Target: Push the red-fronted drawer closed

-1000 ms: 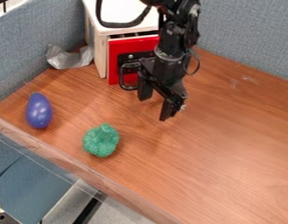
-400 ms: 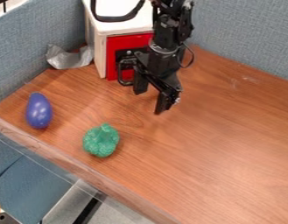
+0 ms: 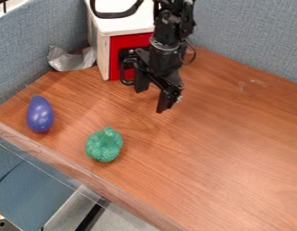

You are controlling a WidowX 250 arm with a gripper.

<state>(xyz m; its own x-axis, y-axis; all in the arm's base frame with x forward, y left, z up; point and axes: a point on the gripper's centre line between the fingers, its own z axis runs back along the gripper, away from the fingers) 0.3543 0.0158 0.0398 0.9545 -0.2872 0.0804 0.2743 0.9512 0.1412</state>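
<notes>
At far left, a purple toy eggplant lies near the bench's front edge. Behind it, a crumpled grey sheet rests just beside the pale side of a white-topped box. Nearer the front edge, a green toy vegetable with a knobbly surface lies on the wood-grained bench, apart from the eggplant. The box, set at the rear of the bench, bears a red front panel with a black looped handle. Right of the handle and just beside it, the black gripper hangs before the panel, tilted, its jaws apart and empty; whether it touches the panel cannot be told.
</notes>
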